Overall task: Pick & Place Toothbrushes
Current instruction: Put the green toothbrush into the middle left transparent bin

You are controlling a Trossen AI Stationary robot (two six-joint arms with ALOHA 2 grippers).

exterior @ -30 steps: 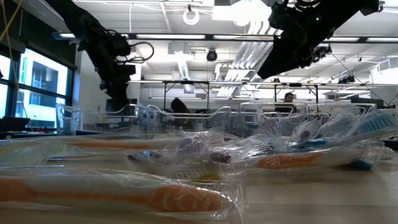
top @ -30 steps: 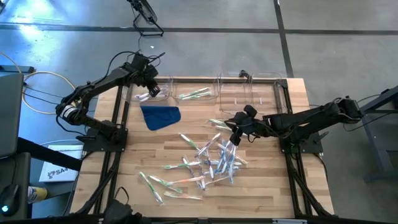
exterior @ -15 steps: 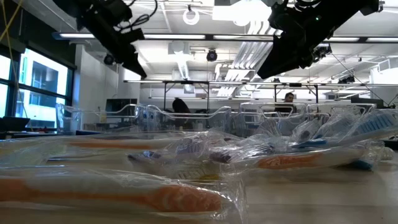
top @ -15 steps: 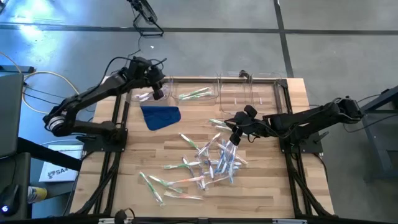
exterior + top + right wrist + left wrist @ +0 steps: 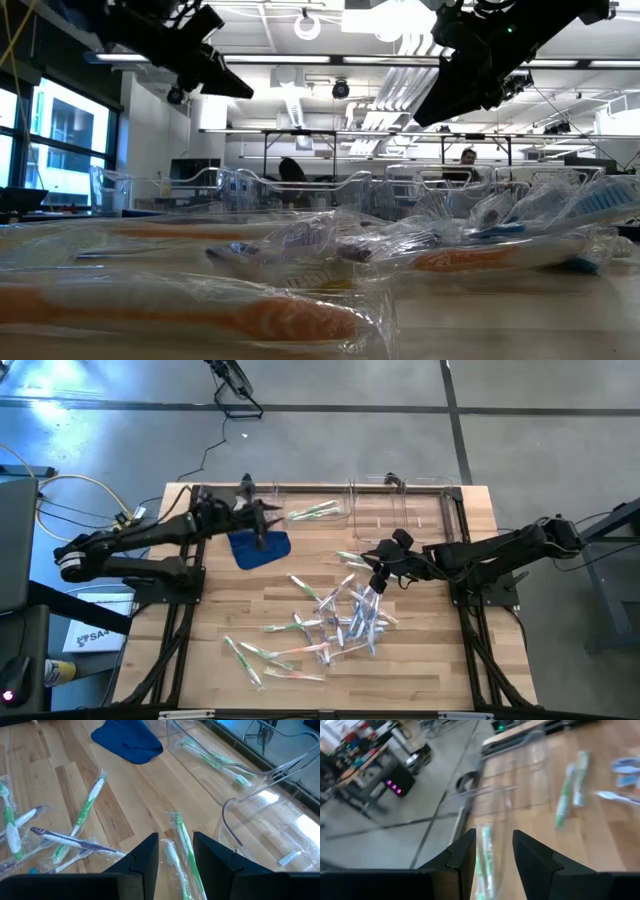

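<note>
Many wrapped toothbrushes (image 5: 340,622) with green, pink, blue and whitish handles lie in a loose pile on the wooden table; the nearest (image 5: 200,310) fill the low view. Two green ones (image 5: 312,511) lie in a clear bin at the far edge. My left gripper (image 5: 262,522) hangs open and holds nothing above the far edge of the blue cloth (image 5: 258,548); in its wrist view (image 5: 492,847) a green toothbrush (image 5: 484,852) shows beyond the gap. My right gripper (image 5: 377,576) hovers open over the pile's far side, with a green toothbrush (image 5: 183,845) on the table below its gap (image 5: 175,851).
Several clear plastic bins (image 5: 400,510) stand in a row along the far edge; their walls (image 5: 250,795) rise close to my right gripper. Bare wood lies at the near left (image 5: 200,630) and the near right (image 5: 440,650). People sit in the room behind (image 5: 463,157).
My left gripper has risen out of the far-left bin and swung toward the table's right and near side, to above the blue cloth's far edge. It has tipped from pointing down to nearly level. The toothbrushes lie as before.
</note>
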